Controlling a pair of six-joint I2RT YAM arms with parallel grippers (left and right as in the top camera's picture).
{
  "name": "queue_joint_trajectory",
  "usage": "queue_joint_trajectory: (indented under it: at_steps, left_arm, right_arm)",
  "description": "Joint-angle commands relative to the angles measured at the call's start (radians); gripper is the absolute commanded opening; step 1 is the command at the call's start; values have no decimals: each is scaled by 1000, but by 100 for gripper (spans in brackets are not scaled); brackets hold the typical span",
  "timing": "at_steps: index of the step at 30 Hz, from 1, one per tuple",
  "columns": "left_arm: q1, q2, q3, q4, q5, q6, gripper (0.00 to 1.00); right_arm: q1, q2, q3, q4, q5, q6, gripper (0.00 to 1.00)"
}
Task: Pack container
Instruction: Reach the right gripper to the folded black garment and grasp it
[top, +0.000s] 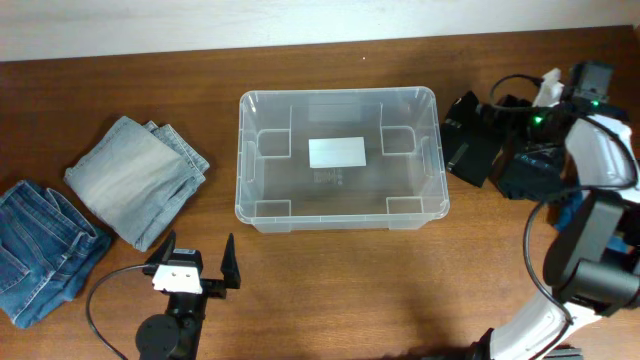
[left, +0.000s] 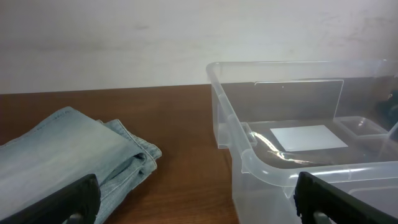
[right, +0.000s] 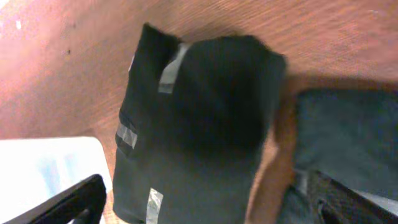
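Observation:
The container (top: 243, 160) is a clear plastic bin with a white label on its bottom, standing empty at mid-table. Its near corner fills the right of the left wrist view (left: 261, 163). My left gripper (top: 196, 262) is open and empty in front of the bin's front left corner, and in its wrist view (left: 199, 208) table, light-blue jeans and part of the bin show between its fingers. My right gripper (top: 500, 125) is open above a folded black garment with grey stripes (top: 468, 148), right of the bin. The garment lies between its fingers in the right wrist view (right: 199, 118).
Folded light-blue jeans (top: 135, 178) lie left of the bin and show in the left wrist view (left: 68, 155). Darker blue jeans (top: 40, 250) lie at the far left. A second dark folded garment (top: 528, 176) lies beside the black one, and blue cloth (top: 570, 212) shows under the right arm.

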Motion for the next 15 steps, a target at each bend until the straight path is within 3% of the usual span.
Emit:
queue_joint_trajectory:
  at_steps: [1,9,15]
  left_arm:
    - [5,-9,-8,0,-7,15,100]
    - [5,-9,-8,0,-7,15,99]
    - [5,-9,-8,0,-7,15,99]
  right_arm:
    - [45,27,19,10,66,15,90]
    - [88,40,16,6,202,215,91]
    - [89,42,10,5,201,247,95]
